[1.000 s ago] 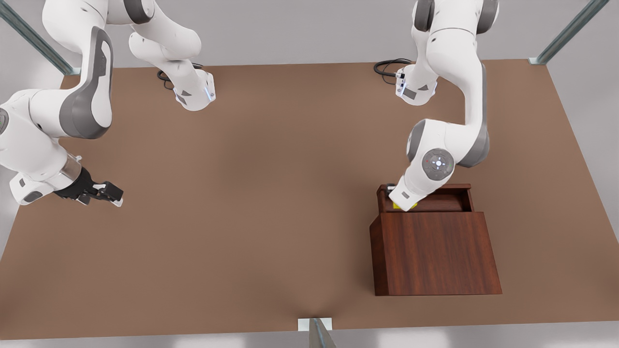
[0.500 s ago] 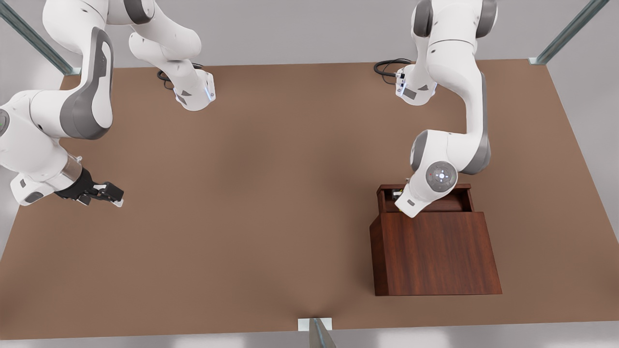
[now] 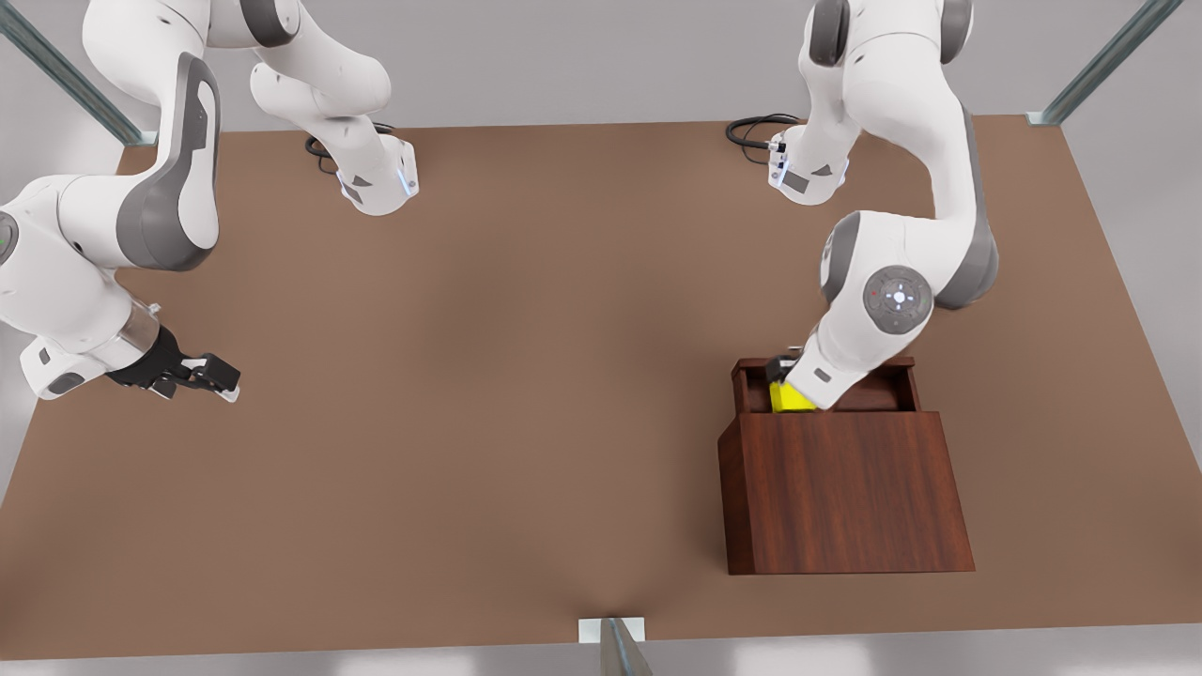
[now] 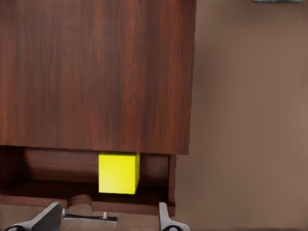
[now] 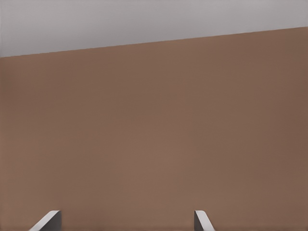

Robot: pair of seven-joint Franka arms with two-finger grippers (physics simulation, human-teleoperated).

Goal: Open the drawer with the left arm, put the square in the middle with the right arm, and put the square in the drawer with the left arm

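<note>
The dark wood cabinet [image 3: 845,488] stands at the front view's right, its drawer [image 3: 900,368] pulled out toward the back of the table. The yellow square [image 3: 789,398] rests inside the drawer near its left end. My left gripper [image 3: 779,368] hovers just above the square, open and apart from it. In the left wrist view the square [image 4: 119,172] sits on the drawer [image 4: 154,192] floor under the cabinet [image 4: 96,72] edge, behind the silver handle [image 4: 91,218], with my left gripper [image 4: 107,224] holding nothing. My right gripper [image 3: 211,376] waits open over the table at the front view's left.
The brown table [image 3: 488,376] stretches between the two arms. Both arm bases, with black cables, sit at the back edge. Metal frame posts stand at the back corners and at the front edge's middle. The right wrist view looks across bare table [image 5: 154,134].
The left arm has drawn up and toward the front view's right, uncovering the yellow square, which now lies free in the drawer. The right arm has not moved.
</note>
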